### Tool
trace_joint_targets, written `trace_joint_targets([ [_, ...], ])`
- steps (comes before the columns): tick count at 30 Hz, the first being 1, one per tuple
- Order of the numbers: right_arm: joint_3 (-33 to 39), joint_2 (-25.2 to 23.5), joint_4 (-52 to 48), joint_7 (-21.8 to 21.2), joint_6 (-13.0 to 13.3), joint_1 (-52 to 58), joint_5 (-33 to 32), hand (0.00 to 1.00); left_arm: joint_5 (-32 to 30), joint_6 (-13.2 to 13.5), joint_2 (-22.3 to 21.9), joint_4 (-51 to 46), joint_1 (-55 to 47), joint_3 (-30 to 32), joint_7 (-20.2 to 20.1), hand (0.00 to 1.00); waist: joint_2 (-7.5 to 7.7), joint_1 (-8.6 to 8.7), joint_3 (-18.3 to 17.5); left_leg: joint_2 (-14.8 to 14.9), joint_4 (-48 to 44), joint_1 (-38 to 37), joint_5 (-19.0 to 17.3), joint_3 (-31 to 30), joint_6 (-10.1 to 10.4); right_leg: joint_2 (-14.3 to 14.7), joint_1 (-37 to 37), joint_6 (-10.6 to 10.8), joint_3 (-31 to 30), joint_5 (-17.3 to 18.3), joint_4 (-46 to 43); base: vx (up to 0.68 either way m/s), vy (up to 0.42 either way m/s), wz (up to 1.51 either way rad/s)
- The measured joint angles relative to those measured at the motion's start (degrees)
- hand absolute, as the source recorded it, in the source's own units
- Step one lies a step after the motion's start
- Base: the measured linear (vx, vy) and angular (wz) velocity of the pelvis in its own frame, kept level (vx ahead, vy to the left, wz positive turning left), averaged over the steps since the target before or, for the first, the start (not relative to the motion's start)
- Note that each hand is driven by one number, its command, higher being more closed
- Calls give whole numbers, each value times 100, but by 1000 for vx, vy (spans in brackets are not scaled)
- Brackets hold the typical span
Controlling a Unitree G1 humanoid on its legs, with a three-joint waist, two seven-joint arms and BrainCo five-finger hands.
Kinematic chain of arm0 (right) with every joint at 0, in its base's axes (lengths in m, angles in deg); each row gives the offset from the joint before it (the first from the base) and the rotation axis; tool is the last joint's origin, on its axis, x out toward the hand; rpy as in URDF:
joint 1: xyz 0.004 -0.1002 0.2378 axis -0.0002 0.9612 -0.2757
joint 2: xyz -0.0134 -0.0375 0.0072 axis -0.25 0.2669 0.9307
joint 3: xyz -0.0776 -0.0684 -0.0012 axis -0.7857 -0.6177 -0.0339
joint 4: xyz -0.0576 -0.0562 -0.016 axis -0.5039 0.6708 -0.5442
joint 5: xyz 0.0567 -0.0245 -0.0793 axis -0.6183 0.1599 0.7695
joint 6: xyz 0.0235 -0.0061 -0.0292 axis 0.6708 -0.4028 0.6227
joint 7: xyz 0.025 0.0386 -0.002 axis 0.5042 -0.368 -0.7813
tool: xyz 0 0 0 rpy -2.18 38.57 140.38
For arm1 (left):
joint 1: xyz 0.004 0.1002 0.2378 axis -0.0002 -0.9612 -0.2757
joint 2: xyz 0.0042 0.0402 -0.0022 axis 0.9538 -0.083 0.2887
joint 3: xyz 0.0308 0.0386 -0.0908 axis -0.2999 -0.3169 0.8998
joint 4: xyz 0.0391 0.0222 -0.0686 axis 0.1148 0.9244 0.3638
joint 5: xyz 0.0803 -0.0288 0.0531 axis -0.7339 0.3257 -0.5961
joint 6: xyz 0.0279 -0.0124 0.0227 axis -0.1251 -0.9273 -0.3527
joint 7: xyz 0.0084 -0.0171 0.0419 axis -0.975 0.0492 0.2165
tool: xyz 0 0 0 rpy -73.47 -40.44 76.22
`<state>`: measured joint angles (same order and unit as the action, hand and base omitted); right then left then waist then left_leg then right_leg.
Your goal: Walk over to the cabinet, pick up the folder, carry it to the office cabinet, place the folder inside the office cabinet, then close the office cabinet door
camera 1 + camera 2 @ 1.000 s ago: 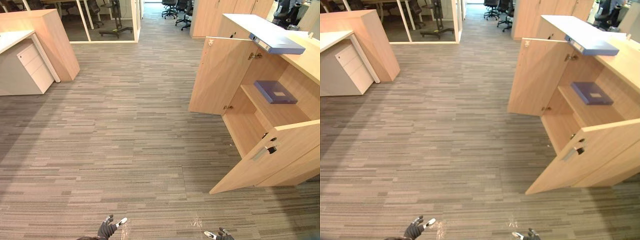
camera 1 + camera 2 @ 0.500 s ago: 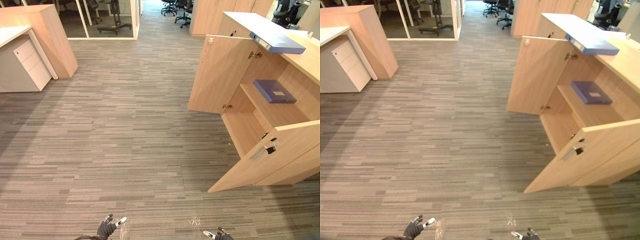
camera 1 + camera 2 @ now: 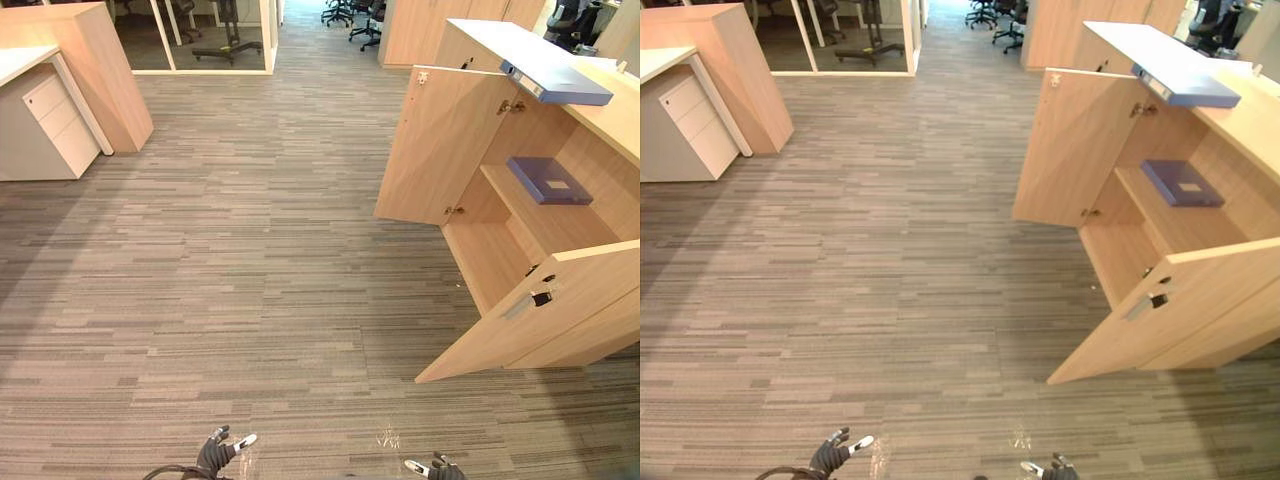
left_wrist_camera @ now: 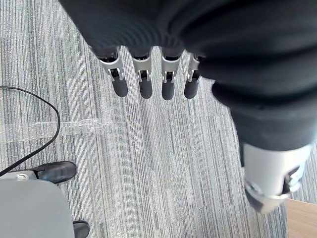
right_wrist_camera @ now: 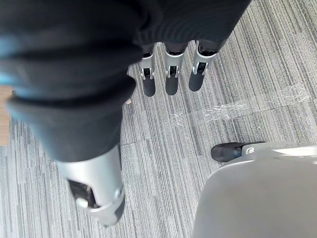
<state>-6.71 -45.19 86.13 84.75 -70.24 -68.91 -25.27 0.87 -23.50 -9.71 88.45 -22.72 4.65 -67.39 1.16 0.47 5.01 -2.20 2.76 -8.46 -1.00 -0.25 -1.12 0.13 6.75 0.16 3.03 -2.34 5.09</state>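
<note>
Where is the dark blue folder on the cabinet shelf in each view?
Left eye view: dark blue flat folder, right side, on the open wooden cabinet's upper shelf.
Right eye view: same shelf, right side.
Left wrist view: left hand over grey striped carpet.
Right wrist view: right hand over the carpet.
Shared landmark: light blue binder on the cabinet top.

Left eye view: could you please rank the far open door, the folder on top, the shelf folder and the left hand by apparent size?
1. far open door
2. folder on top
3. shelf folder
4. left hand
</note>
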Motion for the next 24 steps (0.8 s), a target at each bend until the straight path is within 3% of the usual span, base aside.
trace_joint_targets([
  [3, 0, 0, 1, -8, 0, -4, 3, 0, -2, -21, 9, -44, 45, -39, 6, 0, 6, 21, 8, -7, 0, 0, 1, 0, -1, -8, 0, 1, 0, 0, 1, 0, 0, 0],
  [5, -3, -2, 2, -10, 0, -2, 46, 0, -98, -65, 111, -266, 20, -434, 8, 0, 16, 17, 16, -9, 0, 3, 1, -4, -1, -10, -1, 1, 6, 0, 1, 0, 0, 0],
  [6, -7, -2, 2, -9, 0, -9, 61, 0, 132, 145, 119, -209, 42, -522, -37, 0, 18, 19, 19, -11, 0, 5, 1, -4, -1, -12, -2, 1, 6, 1, 0, 0, 0, 0],
  [7, -6, -11, 1, -8, 2, -21, 91, 0, 425, 605, 20, -157, 25, -563, -81, 0, 27, 24, 27, -13, 1, 9, 1, 1, -1, -14, -9, 2, 3, 1, 0, 0, 0, 0],
  [10, -8, -10, 37, -6, -31, -54, 101, 0, -209, 135, -241, -59, 263, -516, 82, 0, 41, 25, 35, -18, 0, 25, 1, 1, -2, -19, -23, 2, 3, 0, 0, 0, 0, -1],
  [16, 2, -16, 18, -9, -69, -201, 101, 0, -718, 40, -320, -56, 444, -767, 157, 0, 6, 81, 156, -60, -98, 265, -21, 38, -45, -79, -354, 109, -23, 66, -271, -2, 8, -3],
  [18, 18, 0, -220, -9, -113, -245, 104, 0, -823, 35, -423, -109, 493, -772, 145, 0, -72, 81, 235, -46, -299, 428, -83, 142, -186, -143, -786, 242, -19, 391, -1084, 10, 53, -12],
  [19, 75, 2, -374, -18, -124, -234, 104, 0, -827, 33, -493, -134, 501, -770, 128, 0, -130, 84, 272, -35, -354, 422, -90, 187, -233, -285, -1124, 120, 171, 713, -1935, 14, 69, -6],
  [21, 77, 10, -536, -28, -142, -222, 103, 0, -817, 8, -541, -222, 469, -751, 115, 0, -156, 79, 292, -11, -555, 412, -198, 196, -257, -733, -1445, 75, 596, 875, -3054, 17, 118, -3],
  [23, 75, -59, -672, -25, -139, -208, 97, 0, -775, -19, -570, -348, 446, -593, 112, 0, -134, 32, 297, 62, -840, 435, -417, 207, -216, -925, -1494, 84, 626, 877, -3220, 2, 65, -13],
  [24, 75, -171, -700, -26, -123, -235, 89, 0, -724, -24, -590, -373, 463, -491, 111, 0, -118, 7, 311, 112, -988, 457, -593, 201, -254, -890, -1490, 267, 612, 995, -3152, -4, -68, -19],
])
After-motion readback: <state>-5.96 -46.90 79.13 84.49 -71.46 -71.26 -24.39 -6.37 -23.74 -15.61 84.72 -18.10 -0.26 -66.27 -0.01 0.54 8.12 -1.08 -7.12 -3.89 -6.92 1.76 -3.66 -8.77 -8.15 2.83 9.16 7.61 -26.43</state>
